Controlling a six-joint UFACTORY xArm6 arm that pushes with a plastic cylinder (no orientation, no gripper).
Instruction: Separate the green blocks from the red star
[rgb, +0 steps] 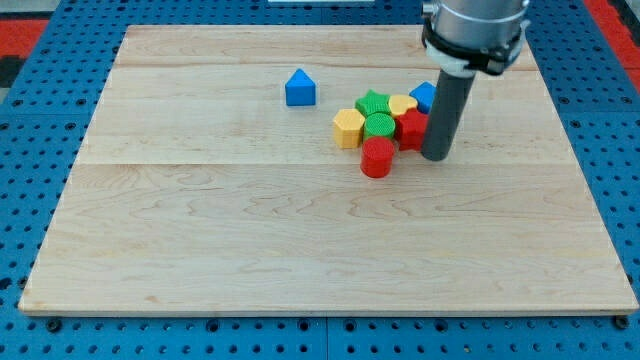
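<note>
A tight cluster of blocks sits right of the board's middle, toward the view's top. A green star (372, 102) and a green cylinder (379, 126) lie in its centre. The red star (411, 128) touches the green cylinder's right side. My tip (436, 156) stands just right of the red star, touching or almost touching it. A yellow hexagon (348, 128) is on the cluster's left, a yellow heart (402, 104) at its top, a red cylinder (377, 158) at its bottom. A blue block (424, 96) is partly hidden behind the rod.
A blue house-shaped block (300, 89) stands alone to the upper left of the cluster. The wooden board (200, 240) lies on a blue perforated table (40, 150). The arm's body (473, 30) hangs over the board's upper right.
</note>
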